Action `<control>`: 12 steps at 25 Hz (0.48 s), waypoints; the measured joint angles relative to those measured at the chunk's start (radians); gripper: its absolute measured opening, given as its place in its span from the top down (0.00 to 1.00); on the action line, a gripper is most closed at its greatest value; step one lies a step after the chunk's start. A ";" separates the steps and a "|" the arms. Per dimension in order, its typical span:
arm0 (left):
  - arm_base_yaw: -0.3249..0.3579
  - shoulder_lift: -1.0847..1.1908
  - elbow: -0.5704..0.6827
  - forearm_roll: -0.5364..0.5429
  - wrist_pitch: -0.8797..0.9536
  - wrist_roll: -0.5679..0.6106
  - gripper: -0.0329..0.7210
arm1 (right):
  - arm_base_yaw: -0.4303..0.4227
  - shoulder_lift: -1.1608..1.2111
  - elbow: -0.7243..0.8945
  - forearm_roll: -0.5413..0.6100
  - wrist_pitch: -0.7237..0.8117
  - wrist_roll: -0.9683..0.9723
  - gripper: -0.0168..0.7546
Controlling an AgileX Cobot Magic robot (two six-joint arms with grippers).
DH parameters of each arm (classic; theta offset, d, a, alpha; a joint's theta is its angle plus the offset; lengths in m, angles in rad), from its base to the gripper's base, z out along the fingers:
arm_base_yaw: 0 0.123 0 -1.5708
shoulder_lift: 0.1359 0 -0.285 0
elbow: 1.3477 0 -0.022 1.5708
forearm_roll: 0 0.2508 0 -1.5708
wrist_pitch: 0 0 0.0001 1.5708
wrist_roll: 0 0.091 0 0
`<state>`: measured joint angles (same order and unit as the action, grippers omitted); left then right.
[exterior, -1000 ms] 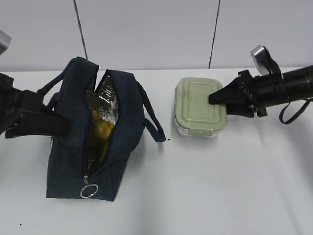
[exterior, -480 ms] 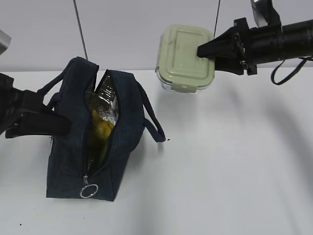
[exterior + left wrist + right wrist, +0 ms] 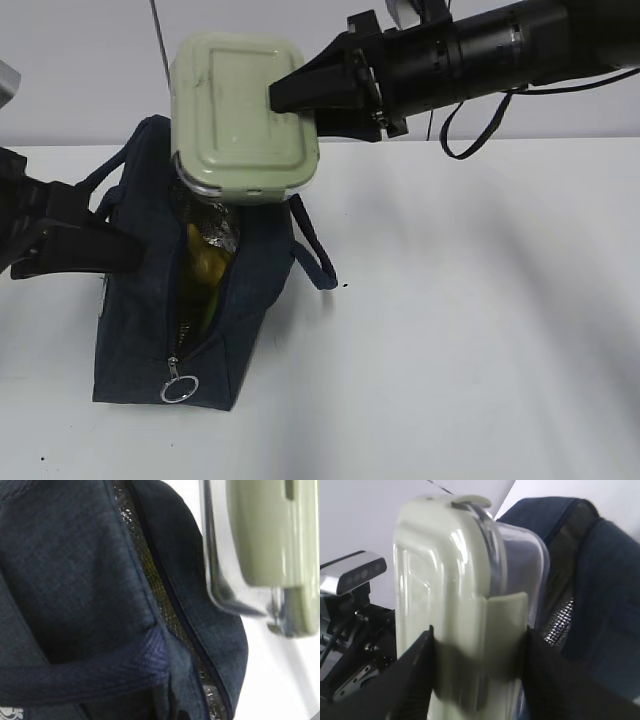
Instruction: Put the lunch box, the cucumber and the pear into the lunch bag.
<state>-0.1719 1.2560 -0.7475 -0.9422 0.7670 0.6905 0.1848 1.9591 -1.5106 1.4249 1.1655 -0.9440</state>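
The pale green lunch box [image 3: 240, 115] hangs in the air over the back of the open lunch bag [image 3: 140, 310], lid toward the exterior camera. My right gripper [image 3: 292, 98] is shut on its right edge; in the right wrist view the gripper [image 3: 479, 630] clamps the lunch box [image 3: 450, 580] between both fingers, with the lunch bag [image 3: 605, 580] just beyond. My left gripper [image 3: 132, 255] is shut on the bag's left wall; one black jaw shows outside the navy fabric [image 3: 75, 580]. The yellow pear [image 3: 205, 268] shows inside the bag. I cannot make out the cucumber.
The bag stands on a white table [image 3: 480, 330], its zip ring pull [image 3: 181, 390] at the near end and a loop handle [image 3: 318, 262] hanging to the right. A black cable [image 3: 478, 135] loops under the right arm. A grey panelled wall lies behind.
My right gripper lifted the lunch box off the table and carried it up and left, from right of the bag to above the bag's opening. The left arm and bag stayed put.
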 joint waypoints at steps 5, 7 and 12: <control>0.000 0.000 0.000 0.000 -0.001 0.000 0.98 | 0.058 0.000 0.000 -0.030 -0.018 0.000 0.48; 0.000 0.000 0.000 0.000 -0.002 0.000 0.98 | 0.064 0.000 -0.001 -0.081 -0.052 0.008 0.48; 0.000 0.000 0.000 -0.004 -0.003 0.000 0.98 | 0.063 0.000 -0.001 -0.304 -0.141 0.129 0.48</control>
<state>-0.1719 1.2560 -0.7475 -0.9467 0.7636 0.6905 0.2474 1.9591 -1.5119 1.1211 1.0248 -0.8152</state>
